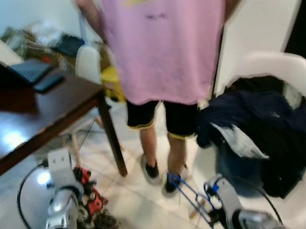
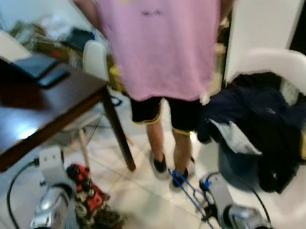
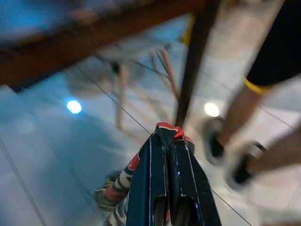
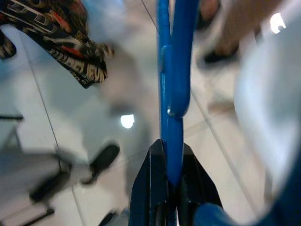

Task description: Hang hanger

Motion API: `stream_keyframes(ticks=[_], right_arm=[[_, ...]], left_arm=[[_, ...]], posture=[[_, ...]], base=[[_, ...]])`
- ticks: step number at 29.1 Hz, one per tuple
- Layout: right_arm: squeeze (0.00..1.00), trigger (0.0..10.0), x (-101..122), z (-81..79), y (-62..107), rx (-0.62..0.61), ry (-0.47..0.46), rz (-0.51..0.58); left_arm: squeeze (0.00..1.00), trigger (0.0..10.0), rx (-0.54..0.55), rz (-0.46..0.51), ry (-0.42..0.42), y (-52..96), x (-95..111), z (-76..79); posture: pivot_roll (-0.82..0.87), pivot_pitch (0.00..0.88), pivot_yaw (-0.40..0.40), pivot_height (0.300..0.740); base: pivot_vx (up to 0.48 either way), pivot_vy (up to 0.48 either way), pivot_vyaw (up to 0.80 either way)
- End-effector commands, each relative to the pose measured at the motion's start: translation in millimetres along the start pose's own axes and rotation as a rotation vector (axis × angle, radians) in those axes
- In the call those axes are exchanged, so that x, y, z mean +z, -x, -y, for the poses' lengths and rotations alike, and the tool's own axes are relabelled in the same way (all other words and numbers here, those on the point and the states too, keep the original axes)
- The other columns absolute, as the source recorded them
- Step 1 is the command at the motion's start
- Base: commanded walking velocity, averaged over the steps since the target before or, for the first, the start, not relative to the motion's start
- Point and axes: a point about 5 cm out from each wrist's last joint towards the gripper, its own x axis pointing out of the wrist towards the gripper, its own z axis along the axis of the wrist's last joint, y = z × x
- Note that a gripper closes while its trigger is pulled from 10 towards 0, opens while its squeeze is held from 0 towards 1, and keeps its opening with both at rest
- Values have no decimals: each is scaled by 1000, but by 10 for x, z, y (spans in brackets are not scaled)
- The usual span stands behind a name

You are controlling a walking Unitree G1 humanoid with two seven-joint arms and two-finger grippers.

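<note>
A blue plastic hanger (image 4: 173,70) is clamped between the closed black fingers of the right gripper (image 4: 170,165), its bars running out past the fingertips toward the white tiled floor (image 1: 149,207). In the head views the hanger (image 1: 191,198) is held low, just in front of a person's feet. A patterned red, black and white garment (image 3: 123,176) is pinched between the closed fingers of the left gripper (image 3: 168,141), with a red fold caught at the fingertips; the rest of the cloth (image 1: 96,215) is seen hanging beside the left arm. Beyond the left fingertips, the leg of a dark wooden table (image 1: 32,118) is seen, with a laptop (image 1: 17,70) on the tabletop. A person in a pink shirt (image 1: 166,32) and black shorts is stood beyond both grippers. Next to the right arm, a white chair (image 1: 284,69) is heaped with dark clothing (image 1: 264,126).
</note>
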Motion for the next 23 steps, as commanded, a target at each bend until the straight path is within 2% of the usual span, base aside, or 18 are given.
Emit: stream_keyframes(ticks=[1,2,3,5,6,7,9,10,12,14,15,18,19,20,22,23], right_arm=[[0,10000,253,151,89,36,43,84],[0,10000,409,244,166,75,62,129],[0,10000,541,305,239,118,85,174],[0,10000,541,305,239,118,85,174],[0,10000,685,350,317,163,123,227],[0,10000,685,350,317,163,123,227],[0,10000,973,400,435,179,177,351],[0,10000,973,400,435,179,177,351],[0,10000,1164,400,486,164,190,444],[0,10000,1164,400,486,164,190,444],[0,10000,1260,384,496,155,175,496],[0,10000,1342,362,503,147,167,545],[0,10000,1424,357,506,121,134,594],[0,10000,1424,357,506,121,134,594],[0,10000,1500,347,506,79,105,631],[0,10000,1500,347,506,79,105,631]], left_arm=[[0,10000,-74,61,-54,-25,134,63],[0,10000,-138,80,-97,-27,187,120],[0,10000,-205,98,-105,-20,237,182],[0,10000,-205,98,-105,-20,237,182],[0,10000,-262,129,-100,-7,316,241],[0,10000,-262,129,-100,-7,316,241],[0,10000,-366,212,-68,28,515,365],[0,10000,-366,212,-68,28,515,365],[0,10000,-443,273,-51,68,668,481],[0,10000,-443,273,-51,68,668,481],[0,10000,-489,305,-47,95,758,573],[0,10000,-530,334,-43,122,845,660],[0,10000,-559,376,-34,151,959,740],[0,10000,-559,376,-34,151,959,740],[0,10000,-599,449,-26,219,1158,844],[0,10000,-599,449,-26,219,1158,844]], posture=[[67,0,-12,740],[67,0,-12,740],[70,0,-17,740],[70,0,-17,740],[70,0,-12,740],[70,0,-12,740],[71,0,-15,740],[71,0,-15,740],[72,0,-14,740],[72,0,-14,740],[73,0,-13,740],[73,0,-11,740],[74,0,-9,740],[74,0,-9,740],[69,0,-3,740],[69,0,-3,740]], base=[[0,0,800],[0,0,800],[0,0,800],[0,0,800],[0,0,800],[0,0,800],[0,0,800],[0,0,800],[0,0,800],[0,0,800],[0,0,800],[0,0,800],[0,0,0],[0,0,0],[358,0,0],[431,0,0]])
